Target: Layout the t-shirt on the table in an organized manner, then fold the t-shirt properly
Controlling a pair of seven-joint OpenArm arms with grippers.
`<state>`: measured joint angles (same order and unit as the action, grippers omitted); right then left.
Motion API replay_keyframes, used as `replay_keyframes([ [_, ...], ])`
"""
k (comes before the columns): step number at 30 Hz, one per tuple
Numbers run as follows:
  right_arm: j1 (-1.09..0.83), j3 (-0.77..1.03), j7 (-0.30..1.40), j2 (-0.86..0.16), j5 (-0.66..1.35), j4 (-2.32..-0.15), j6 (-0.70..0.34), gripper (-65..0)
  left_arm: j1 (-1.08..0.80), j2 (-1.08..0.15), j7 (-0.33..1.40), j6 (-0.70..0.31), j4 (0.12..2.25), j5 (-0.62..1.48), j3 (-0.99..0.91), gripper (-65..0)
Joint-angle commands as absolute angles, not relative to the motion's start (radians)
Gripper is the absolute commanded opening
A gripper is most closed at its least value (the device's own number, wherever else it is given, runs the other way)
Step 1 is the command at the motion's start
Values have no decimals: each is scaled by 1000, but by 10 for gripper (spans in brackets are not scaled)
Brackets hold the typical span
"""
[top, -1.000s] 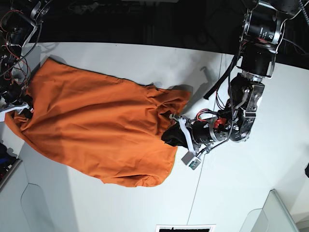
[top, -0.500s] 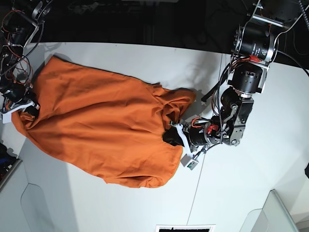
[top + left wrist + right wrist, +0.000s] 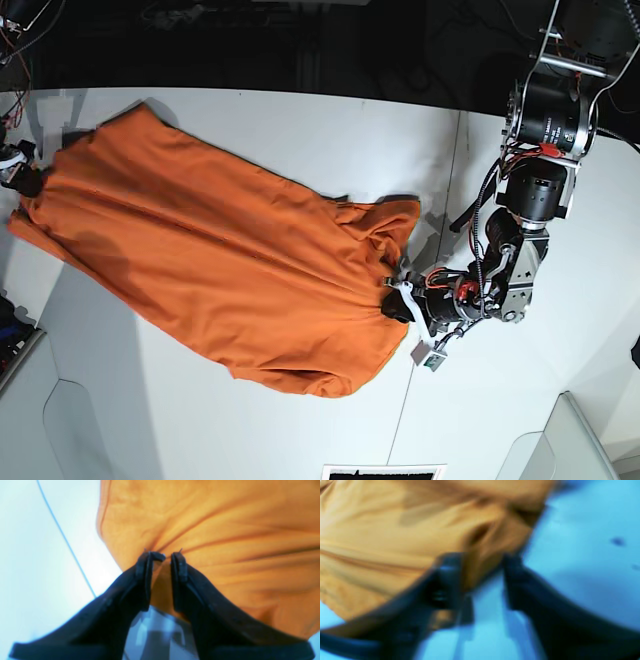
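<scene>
Stretching diagonally across the white table, the orange t-shirt is lying with its long axis running from the upper left edge of the base view down toward the lower right, wrinkles radiating from each pinched end. Sleeves and collar are not showing clearly, so which end is the neck is hard to tell. The left tool is pinching a bunch of fabric between nearly closed black fingers, beside the thin dark seam line. The right tool is appearing heavily blurred in its wrist view; cloth is sitting between its fingers, but whether it is gripping the shirt cannot be made out, and it is largely cut off at the base view's left edge.
</scene>
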<state>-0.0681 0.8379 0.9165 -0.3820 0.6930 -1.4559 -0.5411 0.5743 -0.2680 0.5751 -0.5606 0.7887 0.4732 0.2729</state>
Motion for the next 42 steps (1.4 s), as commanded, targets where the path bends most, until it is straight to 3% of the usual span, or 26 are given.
replay_keyframes([
  [1, -72, 853, 912, -404, 728, -1491, -544, -239, 603, -267, 576, -557, 797, 470, 271, -485],
  [3, -95, 863, 923, -404, 742, -1521, -544, -205, 603, -262, 576, -557, 797, 470, 271, -485],
  [13, -258, 839, 925, -364, 784, -1563, -547, -206, 604, -264, 630, -564, 804, 517, 271, -485],
  [17, -278, 780, 924, -324, 793, -1561, -548, -207, 597, -270, 748, -682, 920, 677, 271, -486],
  [23, -278, 648, 896, -260, 780, -1561, -547, -207, 579, -269, 877, -649, 1128, 725, 271, -486],
  [30, -263, 549, 827, -179, 736, -1561, -546, -215, 505, -267, 891, -653, 1149, 748, 271, -486],
  [32, -253, 530, 820, -180, 710, -1561, -546, -302, 474, -266, 854, -656, 1149, 728, 271, -486],
  [36, -242, 536, 812, -184, 673, -1562, -547, -635, 410, -269, 782, -655, 1143, 629, 271, -486],
  [42, -242, 590, 867, -191, 710, -1586, -573, -650, 374, -280, 678, -616, 1051, 505, 271, -486],
])
